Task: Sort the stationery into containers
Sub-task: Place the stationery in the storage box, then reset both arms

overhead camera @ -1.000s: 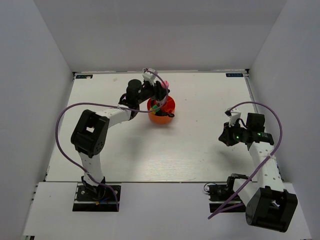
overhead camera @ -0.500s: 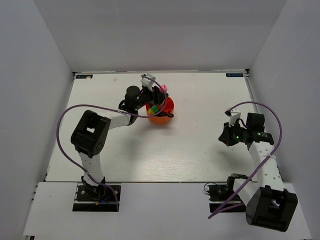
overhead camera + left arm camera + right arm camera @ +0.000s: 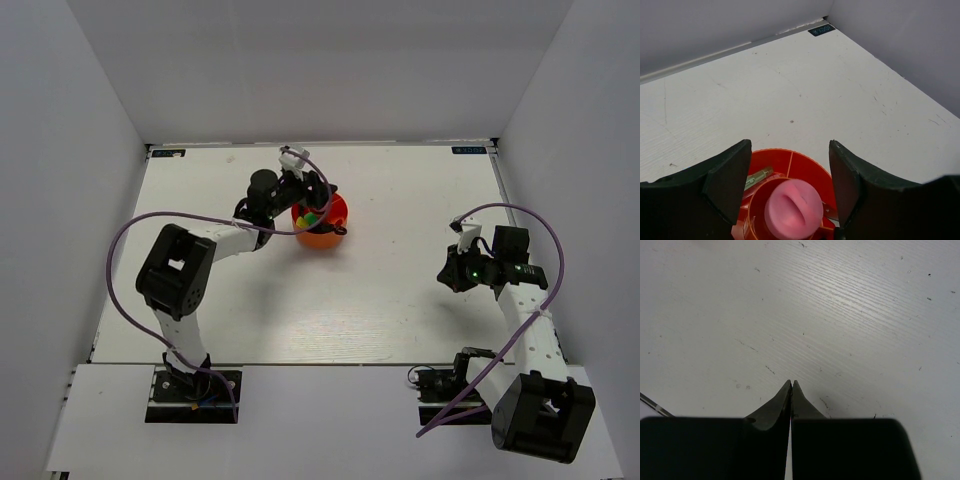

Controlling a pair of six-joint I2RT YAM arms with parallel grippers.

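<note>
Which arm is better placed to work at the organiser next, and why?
Left. The left gripper, open, straddles the pink-capped tube in the organiser; the right gripper is shut, far off to the side.

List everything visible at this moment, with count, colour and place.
organiser: one, orange-red, far centre of the table
tube: one, pink cap, upright in the organiser's central cup
markers: at least two, green and yellow caps, in the ring compartments
scissors: one, black handle, at the organiser's right edge
table: one, white, walled on three sides
labels: two, dark, at the table's far corners
cables: two, purple, one looping along each arm
left gripper: one, black, open above the organiser, fingers either side of the pink cap without touching it
right gripper: one, black, shut, over bare table at the right
</note>
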